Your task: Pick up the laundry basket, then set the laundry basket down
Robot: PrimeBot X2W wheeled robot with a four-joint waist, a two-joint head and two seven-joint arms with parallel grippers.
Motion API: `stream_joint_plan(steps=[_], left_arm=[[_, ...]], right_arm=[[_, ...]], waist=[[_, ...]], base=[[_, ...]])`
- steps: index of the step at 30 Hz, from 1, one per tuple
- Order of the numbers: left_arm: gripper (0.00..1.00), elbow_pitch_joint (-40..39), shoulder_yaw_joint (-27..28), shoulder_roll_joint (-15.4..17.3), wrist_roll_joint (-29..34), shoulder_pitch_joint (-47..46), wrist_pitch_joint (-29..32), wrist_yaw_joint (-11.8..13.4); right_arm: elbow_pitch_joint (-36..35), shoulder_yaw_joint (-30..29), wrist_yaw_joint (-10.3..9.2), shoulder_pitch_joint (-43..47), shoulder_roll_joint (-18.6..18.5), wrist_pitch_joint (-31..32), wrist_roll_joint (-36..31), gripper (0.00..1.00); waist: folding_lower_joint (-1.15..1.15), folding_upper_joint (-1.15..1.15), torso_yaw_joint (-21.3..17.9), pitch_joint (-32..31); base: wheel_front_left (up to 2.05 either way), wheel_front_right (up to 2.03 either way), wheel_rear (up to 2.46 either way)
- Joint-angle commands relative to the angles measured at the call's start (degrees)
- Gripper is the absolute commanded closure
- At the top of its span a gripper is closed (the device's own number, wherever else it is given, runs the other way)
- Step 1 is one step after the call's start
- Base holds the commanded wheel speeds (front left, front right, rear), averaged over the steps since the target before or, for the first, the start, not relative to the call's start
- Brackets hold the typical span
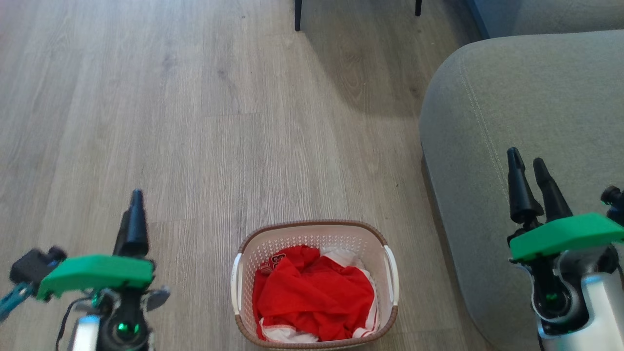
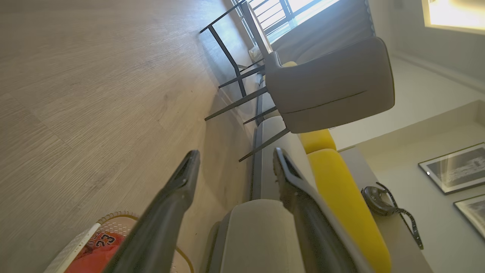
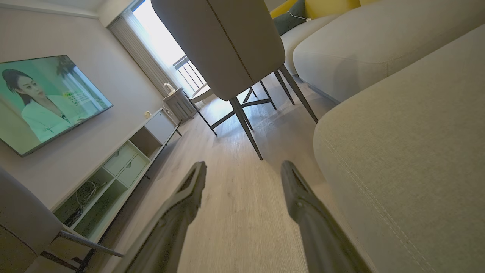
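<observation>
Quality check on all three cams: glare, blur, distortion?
Head view: even soft light, laundry basket sharp, soft shadow across the floor at top. Left wrist view: window blown out, frame heavily tilted, left hand soft close to the lens. Right wrist view: its window also overexposed, sofa stretched large by the wide angle.

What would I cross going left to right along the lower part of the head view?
In order: left end effector → laundry basket → right end effector. Both end effectors are open, and the basket sits on the floor between them.
</observation>
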Motion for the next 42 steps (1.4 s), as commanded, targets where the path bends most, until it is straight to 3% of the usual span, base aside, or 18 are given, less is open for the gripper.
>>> stream_joint_plan(steps=[1,6,7,8,17,25,32,36,42], left_arm=[[0.0,-3.54,-0.63,0.59,3.65,-3.88,-0.73,1.66],[0.0,-5.16,-5.46,0.6,13.38,-4.69,-1.58,7.65],[0.0,-5.16,-5.46,0.6,13.38,-4.69,-1.58,7.65],[0.0,-5.29,-7.25,0.61,16.59,-5.15,-1.92,10.0],[0.0,-3.14,-15.0,1.76,26.71,-6.65,-3.28,15.73],[0.0,-2.13,-21.12,3.9,32.34,-8.67,-4.64,19.0],[0.0,0.06,-26.83,6.28,40.11,-10.97,-5.82,28.72],[0.0,0.64,-32.09,7.65,42.14,-12.5,-6.67,32.28],[0.0,3.19,-33.84,7.13,40.28,-12.45,-7.69,29.3]], right_arm=[[-3.02,0.73,0.18,-3.39,-1.53,-0.86,-2.72,0.0],[-4.12,1.87,0.2,-3.63,-1.96,-1.7,-7.25,0.0],[-4.12,1.87,0.2,-3.63,-1.96,-1.7,-7.25,0.0],[-4.45,2.29,0.21,-3.74,-2.08,-2.03,-8.84,0.0],[-3.22,3.01,0.23,-2.93,-1.82,-3.38,-13.9,0.0],[-1.47,5.13,0.26,-2.63,-1.96,-4.73,-14.22,0.0],[-0.97,6.08,0.28,-2.84,-2.51,-5.9,-16.71,0.0],[0.27,6.97,0.3,-2.43,-2.77,-6.74,-19.62,0.0],[3.98,9.29,0.32,-2.5,-3.84,-7.75,-21.66,0.0]], waist=[[0.0,0.0,-0.04,0.09],[0.0,0.0,-0.1,0.3],[0.0,0.0,-0.1,0.3],[0.0,0.0,-0.13,0.38],[0.0,0.0,-0.44,0.27],[0.0,0.0,-0.79,0.2],[0.0,0.0,-1.08,0.18],[0.0,0.0,-1.27,0.11],[0.0,0.0,-1.4,-0.04]], base=[[0.0,0.0,0.0],[0.0,0.0,0.0],[0.0,0.0,0.0],[0.0,0.0,0.0],[0.0,0.0,0.0],[0.0,0.0,0.0],[0.0,0.0,0.0],[0.0,0.0,0.0],[0.0,0.0,0.0]])
